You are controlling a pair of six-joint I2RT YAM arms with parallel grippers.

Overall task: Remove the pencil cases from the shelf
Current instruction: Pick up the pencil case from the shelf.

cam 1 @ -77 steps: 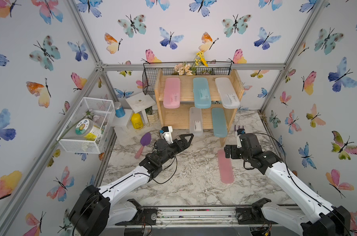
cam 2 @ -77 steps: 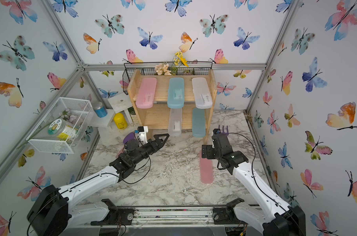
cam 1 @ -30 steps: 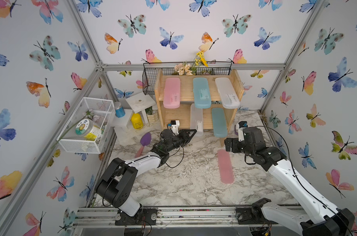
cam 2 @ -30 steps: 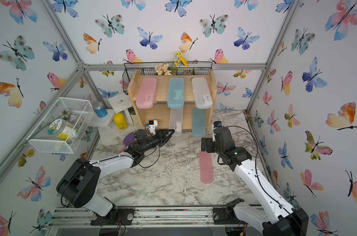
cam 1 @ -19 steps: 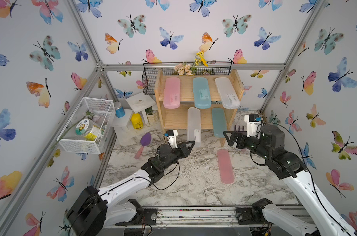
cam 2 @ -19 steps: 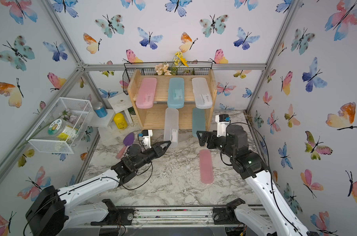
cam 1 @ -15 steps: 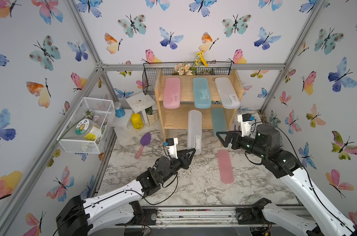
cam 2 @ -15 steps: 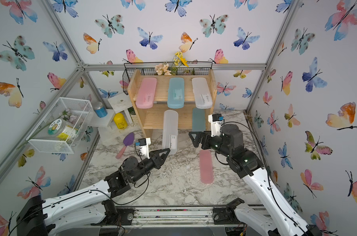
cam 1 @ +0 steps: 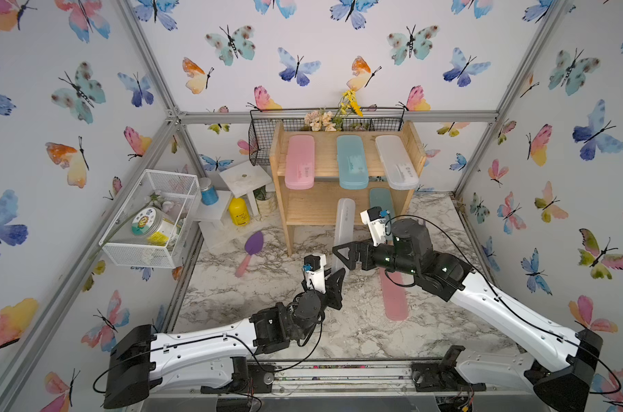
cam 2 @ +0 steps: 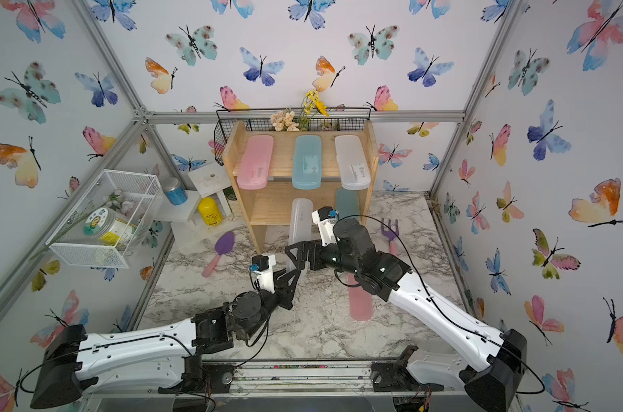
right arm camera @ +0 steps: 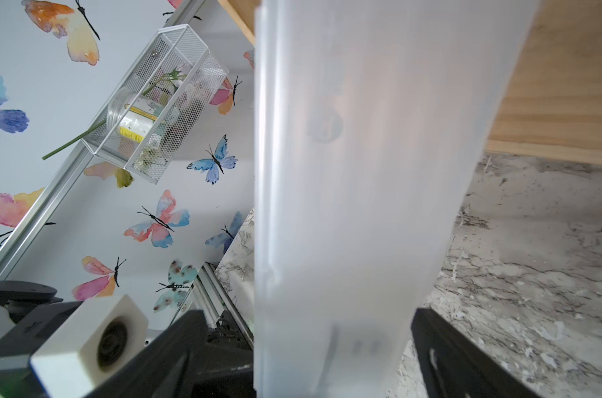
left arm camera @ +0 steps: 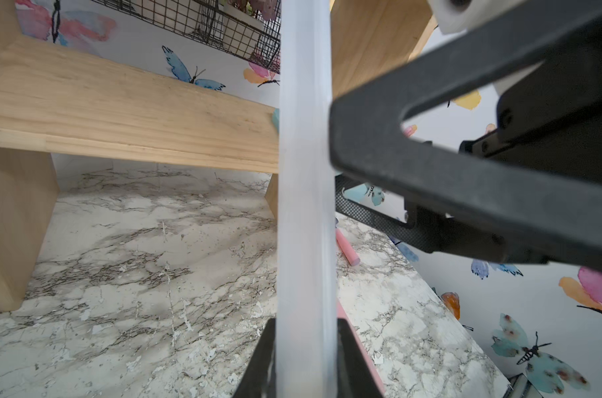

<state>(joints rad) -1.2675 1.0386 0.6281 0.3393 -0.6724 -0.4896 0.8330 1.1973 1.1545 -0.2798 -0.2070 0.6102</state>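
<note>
A marble-patterned bench (cam 1: 231,303) sits inside a booth papered with butterflies. At the back stands a two-tier pine shelf (cam 1: 278,167). Its upper tier carries three pencil cases side by side: a pink case (cam 1: 299,162), a teal case (cam 1: 352,162) and a frosted clear case (cam 1: 395,162), all jutting past the front edge. A darker teal case (cam 1: 380,199) lies on the lower tier, partly hidden by the right arm.

A second frosted clear case (cam 1: 343,232) is off the shelf, raised in front of the lower tier and tilted, its far end towards the shelf. The left end effector (cam 1: 335,278) is clamped tight on its near end, gripping the broad faces. The right end effector (cam 1: 345,257) has its jaws spread wide on either side of the same case; whether they touch it cannot be told.

Another pink case (cam 1: 395,299) lies flat on the bench beneath the right arm. A purple trowel (cam 1: 251,248) lies on the bench left of the shelf.
</note>
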